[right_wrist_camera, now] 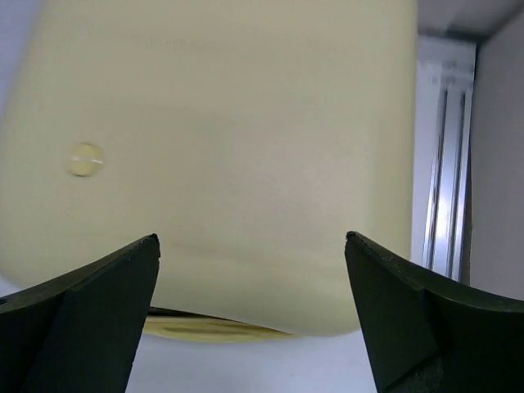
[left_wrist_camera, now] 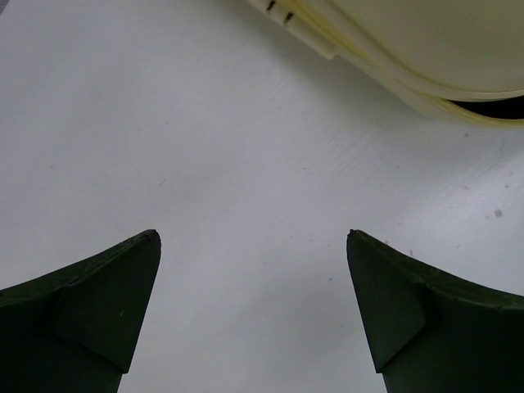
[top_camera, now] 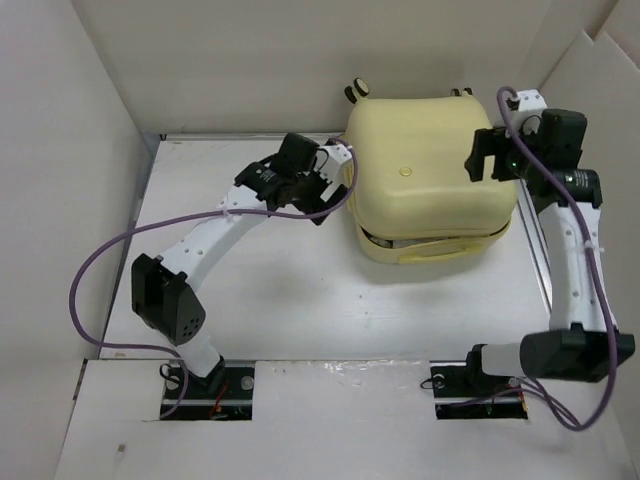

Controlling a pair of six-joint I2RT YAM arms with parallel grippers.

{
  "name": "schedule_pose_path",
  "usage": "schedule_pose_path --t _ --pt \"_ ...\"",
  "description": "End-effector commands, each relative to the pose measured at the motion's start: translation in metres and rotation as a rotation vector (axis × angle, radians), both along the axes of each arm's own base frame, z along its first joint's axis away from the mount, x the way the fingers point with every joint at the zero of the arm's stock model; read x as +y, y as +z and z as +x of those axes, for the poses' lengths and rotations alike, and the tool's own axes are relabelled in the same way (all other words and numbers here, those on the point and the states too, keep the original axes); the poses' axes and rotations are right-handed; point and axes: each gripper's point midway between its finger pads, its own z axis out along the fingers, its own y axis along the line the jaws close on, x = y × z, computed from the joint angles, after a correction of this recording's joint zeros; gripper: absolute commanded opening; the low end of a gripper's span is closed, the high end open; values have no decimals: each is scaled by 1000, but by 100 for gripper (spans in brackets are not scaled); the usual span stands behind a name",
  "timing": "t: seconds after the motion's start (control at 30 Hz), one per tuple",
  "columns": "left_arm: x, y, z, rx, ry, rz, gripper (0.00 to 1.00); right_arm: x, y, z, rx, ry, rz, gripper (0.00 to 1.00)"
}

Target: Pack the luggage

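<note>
Luggage [top_camera: 425, 175]: a pale yellow hard-shell case lying flat on the white worktop [top_camera: 300, 300], between the two end effectors, just right of the left one and just left of the right one.
Lid: down but not fully shut; a dark slit shows along the near edge, and in the left wrist view the same gap appears past the fingers, to the upper right, on the luggage [left_wrist_camera: 426, 41].
Wheels [top_camera: 357, 90]: small and black, at the edge of the case farthest from the arm bases.
Round badge [top_camera: 405, 173]: a small pale disc on the lid, up and to the left of the right end effector's fingers in its own view [right_wrist_camera: 85, 160]; any lettering on it is too small and blurred to read.
Rim marks [left_wrist_camera: 278, 10]: two short dark slots on the shell's edge, no writing legible.
Left end effector [top_camera: 330, 190]: fingers spread wide with only bare worktop between them [left_wrist_camera: 254, 237]; it holds nothing.
Right end effector [top_camera: 480, 160]: over the lid's right side, fingers wide apart [right_wrist_camera: 252, 239], with the yellow shell [right_wrist_camera: 246, 164] filling the view past them; it grips nothing.
Rail [right_wrist_camera: 442, 164]: a metal strip to the right of the right end effector, along the worktop's side.
Cable [top_camera: 100, 260]: purple, looping out from the left arm.
</note>
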Motion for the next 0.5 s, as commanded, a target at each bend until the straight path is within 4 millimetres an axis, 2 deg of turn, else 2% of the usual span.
schedule_pose_path --t 0.0,0.2,0.23,0.3,0.33,0.4,0.43,0.47 --pt "-17 29 10 -102 -44 -30 95 -30 -25 -9 149 1 131 99" --pt "-35 16 24 -30 -6 -73 96 -135 -50 25 210 -367 88 97" --pt "-38 3 26 -2 3 -64 96 -152 -53 28 218 -412 84 96" --pt "-37 -2 31 1 30 -51 96 -166 -65 45 249 -453 100 94" --pt "-38 -11 32 21 39 -48 96 -175 -65 53 234 -476 102 93" --pt "-31 -17 44 19 82 -50 96 -183 -76 70 239 -503 123 87" --pt "-29 -13 51 19 113 -72 96 -187 -79 77 236 -516 126 85" --pt "-22 -24 60 52 143 -77 96 -190 -81 84 227 -521 134 81"
